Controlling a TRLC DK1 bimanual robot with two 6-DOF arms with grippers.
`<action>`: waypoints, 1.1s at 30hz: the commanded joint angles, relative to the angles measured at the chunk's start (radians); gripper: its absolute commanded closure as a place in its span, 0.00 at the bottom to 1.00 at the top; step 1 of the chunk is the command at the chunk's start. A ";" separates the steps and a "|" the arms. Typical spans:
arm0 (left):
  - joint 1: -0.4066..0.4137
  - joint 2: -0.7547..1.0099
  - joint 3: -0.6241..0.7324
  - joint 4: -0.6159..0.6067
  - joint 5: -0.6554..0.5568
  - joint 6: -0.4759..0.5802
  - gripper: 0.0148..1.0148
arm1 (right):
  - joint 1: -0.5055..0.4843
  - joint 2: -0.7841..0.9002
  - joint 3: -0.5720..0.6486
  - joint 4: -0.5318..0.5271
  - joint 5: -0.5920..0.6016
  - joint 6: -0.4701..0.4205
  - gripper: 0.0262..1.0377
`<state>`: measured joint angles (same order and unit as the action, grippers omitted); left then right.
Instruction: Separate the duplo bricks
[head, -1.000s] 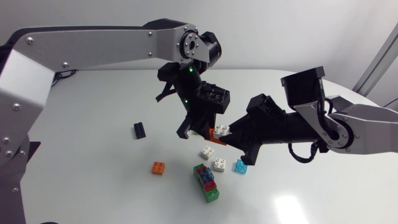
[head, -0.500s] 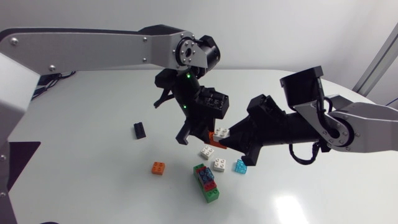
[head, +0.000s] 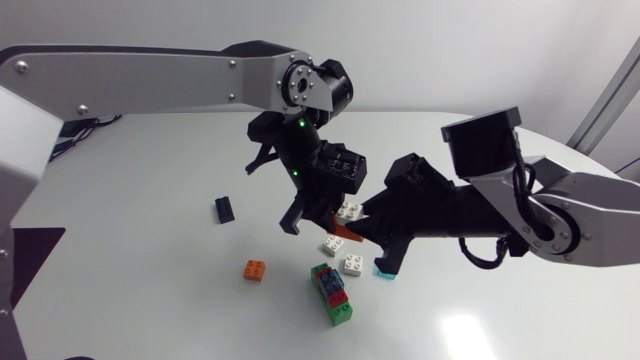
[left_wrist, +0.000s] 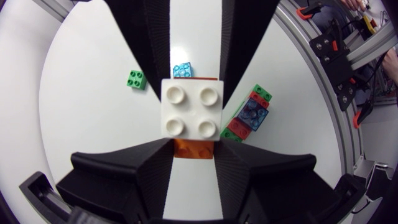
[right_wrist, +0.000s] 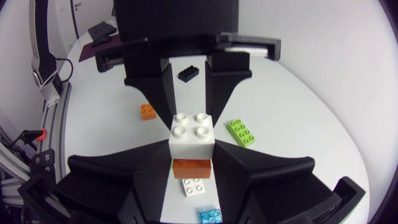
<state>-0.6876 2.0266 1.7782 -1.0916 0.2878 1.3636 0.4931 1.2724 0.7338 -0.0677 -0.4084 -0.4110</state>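
In the head view the left gripper (head: 318, 212) and right gripper (head: 362, 228) meet in the air above the table, up and back from the green-red-blue stack (head: 332, 293) that lies on it. The finger contacts do not show there. The wrist views do show them: the right gripper's fingers press 2 sides of the white brick (left_wrist: 191, 110), and the left gripper's fingers clamp the orange brick (right_wrist: 193, 167) beneath it.

The white brick is a 2-by-2 with 4 round studs. It is held above the orange brick, lifted clear of it.

Only the left wrist view shows a small green brick (left_wrist: 135, 79) on the table, well apart from the stack, past a clear blue brick (left_wrist: 182, 70). Only the right wrist view shows a lime 2-by-4 brick (right_wrist: 240, 132); I cannot place it against the stack.

Just beside the stack the head view shows a loose white brick (head: 352, 265) and a second loose white brick (head: 331, 245). A loose orange brick (head: 255, 269) lies near the stack, and a black brick (head: 224, 209) lies well apart from it.
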 joint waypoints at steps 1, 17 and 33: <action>0.003 -0.025 -0.002 -0.002 0.017 0.002 0.79 | 0.013 -0.028 -0.011 0.017 -0.001 0.005 0.68; 0.140 -0.043 -0.072 0.044 -0.055 0.060 0.79 | -0.197 -0.033 -0.053 0.011 -0.089 -0.058 0.68; 0.301 0.110 -0.194 0.257 -0.286 0.138 0.79 | -0.263 0.163 -0.024 0.074 -0.102 -0.121 0.68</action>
<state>-0.3923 2.0975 1.6096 -0.8436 0.0128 1.4734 0.2337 1.3949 0.7021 -0.0116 -0.5091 -0.5083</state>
